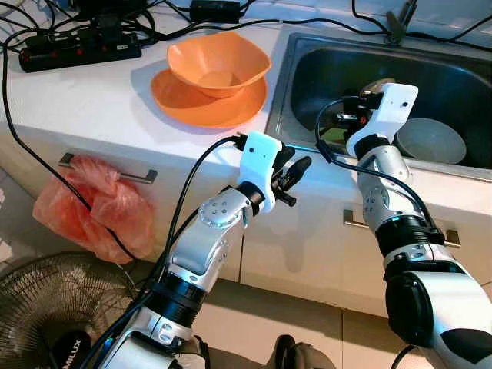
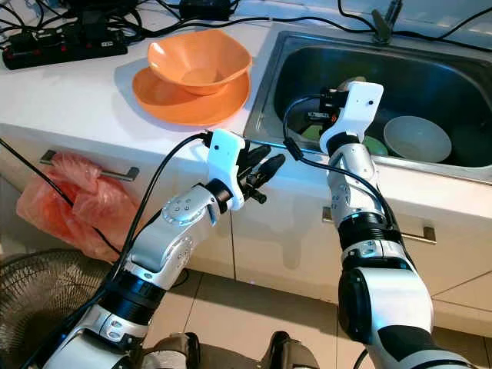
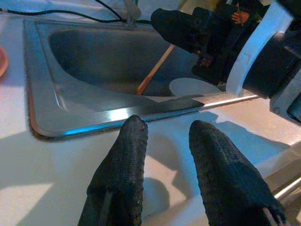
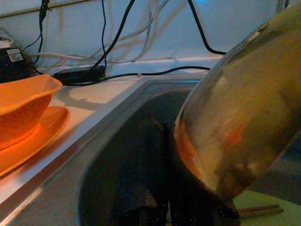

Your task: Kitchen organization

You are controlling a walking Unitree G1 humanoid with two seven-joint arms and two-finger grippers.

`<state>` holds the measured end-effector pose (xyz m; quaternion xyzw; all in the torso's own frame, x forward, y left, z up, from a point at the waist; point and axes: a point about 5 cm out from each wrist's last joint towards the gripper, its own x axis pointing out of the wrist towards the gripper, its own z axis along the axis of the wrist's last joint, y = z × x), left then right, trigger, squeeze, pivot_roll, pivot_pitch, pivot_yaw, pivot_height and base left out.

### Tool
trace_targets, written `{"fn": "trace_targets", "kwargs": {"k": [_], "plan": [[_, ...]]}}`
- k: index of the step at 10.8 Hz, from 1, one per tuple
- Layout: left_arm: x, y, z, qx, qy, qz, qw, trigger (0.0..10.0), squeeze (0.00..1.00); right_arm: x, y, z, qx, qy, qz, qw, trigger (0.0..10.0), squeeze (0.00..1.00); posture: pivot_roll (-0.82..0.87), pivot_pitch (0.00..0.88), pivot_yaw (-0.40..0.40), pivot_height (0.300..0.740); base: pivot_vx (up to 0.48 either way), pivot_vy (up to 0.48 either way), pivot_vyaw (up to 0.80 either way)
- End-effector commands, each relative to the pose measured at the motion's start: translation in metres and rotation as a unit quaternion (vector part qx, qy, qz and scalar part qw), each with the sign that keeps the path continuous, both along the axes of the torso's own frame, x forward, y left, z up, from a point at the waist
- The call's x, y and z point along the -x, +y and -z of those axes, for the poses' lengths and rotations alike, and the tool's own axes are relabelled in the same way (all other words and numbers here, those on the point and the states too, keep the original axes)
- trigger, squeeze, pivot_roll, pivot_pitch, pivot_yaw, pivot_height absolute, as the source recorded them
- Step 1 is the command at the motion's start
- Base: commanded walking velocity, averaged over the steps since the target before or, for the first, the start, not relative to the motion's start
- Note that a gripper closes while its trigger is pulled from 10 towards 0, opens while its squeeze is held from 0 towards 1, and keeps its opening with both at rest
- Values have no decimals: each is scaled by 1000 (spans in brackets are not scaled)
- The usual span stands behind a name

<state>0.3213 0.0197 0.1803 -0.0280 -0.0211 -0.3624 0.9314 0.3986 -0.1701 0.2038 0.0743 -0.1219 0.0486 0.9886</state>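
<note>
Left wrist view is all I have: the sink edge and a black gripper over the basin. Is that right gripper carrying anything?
Observer: The right wrist view shows a translucent brownish bowl hard against the right gripper; the grip itself is unclear.
Operator: What's left of the sink?
Observer: An orange bowl sits in an orange plate on the counter.
Operator: Anything below the counter?
Observer: A pink plastic bag hangs from a drawer handle.
</note>
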Motion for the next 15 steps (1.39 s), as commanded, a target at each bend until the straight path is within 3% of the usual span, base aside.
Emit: {"fn": "trace_targets", "kwargs": {"k": [1,2,7,8,9,11,12,13,15], "plan": [[3,-4,-2,-7,-6,8,1000,10000,0,-1,0,0,11,2,2,1000,10000,0,188,134,-28,740,0,0,0],[1,-4,-1,-11,-9,6,1000,10000,0,-1,3,10,13,20,-3,1000,10000,0,187,134,-28,740,0,0,0],[2,-4,-1,-14,-9,8,1000,10000,0,-1,4,12,14,23,-4,1000,10000,0,186,130,-26,740,0,0,0],[2,-5,-1,-14,-10,8,1000,10000,0,-1,4,13,13,23,-5,1000,10000,859,187,128,-26,740,0,0,0],[2,-5,0,-15,-10,8,1000,10000,0,-1,4,13,13,23,-6,1000,10000,1000,187,127,-25,740,0,0,0],[2,-5,0,-15,-10,10,1000,10000,0,-1,5,14,15,26,-5,1000,10000,1000,186,124,-26,740,0,0,0],[2,-6,-1,-15,-10,10,1000,10000,0,-1,5,15,16,26,-5,1000,10000,71,185,123,-27,740,0,0,0],[2,-6,-1,-15,-11,10,1000,10000,0,-1,5,15,17,25,-5,1000,10000,0,185,123,-27,740,0,0,0],[2,-6,-1,-15,-11,9,1000,10000,0,-1,5,14,16,23,-5,1000,10000,0,184,128,-29,740,0,0,0]]}}
